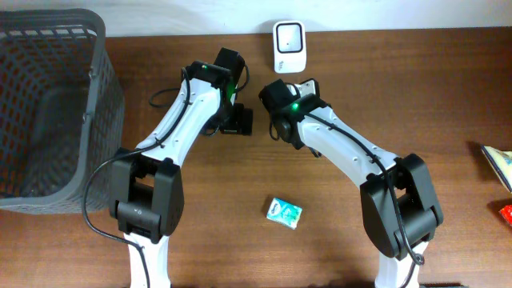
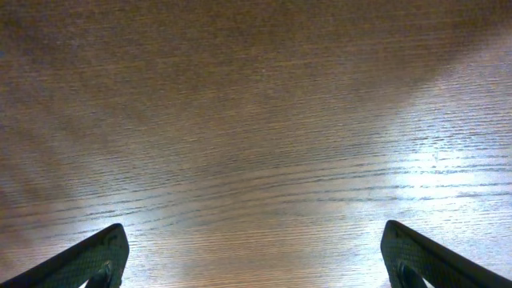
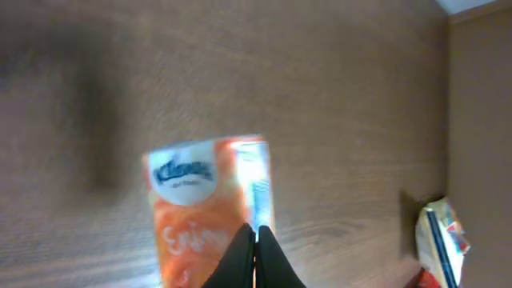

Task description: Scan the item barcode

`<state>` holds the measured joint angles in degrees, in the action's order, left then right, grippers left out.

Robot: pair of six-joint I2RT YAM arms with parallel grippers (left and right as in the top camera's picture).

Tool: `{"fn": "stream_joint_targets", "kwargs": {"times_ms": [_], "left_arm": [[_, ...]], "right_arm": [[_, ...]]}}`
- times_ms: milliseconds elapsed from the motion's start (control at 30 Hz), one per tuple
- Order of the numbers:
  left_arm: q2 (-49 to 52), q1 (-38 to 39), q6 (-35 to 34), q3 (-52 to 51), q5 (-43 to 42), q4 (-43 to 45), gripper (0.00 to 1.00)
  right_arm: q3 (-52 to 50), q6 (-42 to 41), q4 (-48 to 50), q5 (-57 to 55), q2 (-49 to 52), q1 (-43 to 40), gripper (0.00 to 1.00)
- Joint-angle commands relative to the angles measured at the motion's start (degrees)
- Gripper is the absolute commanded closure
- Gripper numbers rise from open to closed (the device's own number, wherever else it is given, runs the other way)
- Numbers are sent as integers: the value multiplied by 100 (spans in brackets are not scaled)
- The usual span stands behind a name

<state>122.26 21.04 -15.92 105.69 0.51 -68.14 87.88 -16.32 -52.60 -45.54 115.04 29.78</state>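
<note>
An orange tissue pack (image 3: 210, 204) is seen in the right wrist view. Its long side runs from 12 o'clock to 6 o'clock, tipped a little. The blue and white name patch is at the 12 o'clock end, and the 6 o'clock end is cut off by the picture edge. The pack is blurred, so no barcode can be made out. A thin bit of the pack near its 6 o'clock end is pinched by the right gripper (image 3: 254, 244), whose two fingers are pressed tight together. In the overhead view the pack is hidden under that gripper, just at 6 o'clock of the white scanner (image 1: 288, 45). The left gripper (image 2: 254, 240) is spread wide over the bare wooden table (image 2: 256, 120), with nothing between its fingers. A small teal pack (image 1: 284, 211) is seen at 6 o'clock on the table, a grey basket (image 1: 100, 96) at 9 o'clock, and snack bags (image 1: 499, 164) at 3 o'clock.
</note>
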Motion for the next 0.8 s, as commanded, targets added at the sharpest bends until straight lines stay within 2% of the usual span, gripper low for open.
{"fn": "stream_joint_targets", "kwargs": {"times_ms": [0,233,300,400,500,700,733,767], "left_arm": [[-87,-37,-55,31,59,-11,1],[-87,-37,-57,31,59,-50,1],[-87,-37,-57,31,59,-52,1],[-87,-37,-57,31,57,-52,1],[-87,-37,-55,31,59,-76,1],[-87,-24,-52,31,-205,-92,1],[-87,-15,-46,31,-428,-52,7],[-87,7,39,31,-730,13,14]], "right_arm": [[79,-44,162,-472,232,4,96],[79,-52,55,-481,828,-42,96],[111,-352,-138,-81,793,-81,96],[365,-717,-323,1213,675,-398,96],[723,-715,-402,2498,487,-957,96],[1405,-643,-839,4332,219,-2055,96],[1488,-640,-960,4592,219,-2251,95],[1528,-640,-1062,4817,221,-2452,86]]}}
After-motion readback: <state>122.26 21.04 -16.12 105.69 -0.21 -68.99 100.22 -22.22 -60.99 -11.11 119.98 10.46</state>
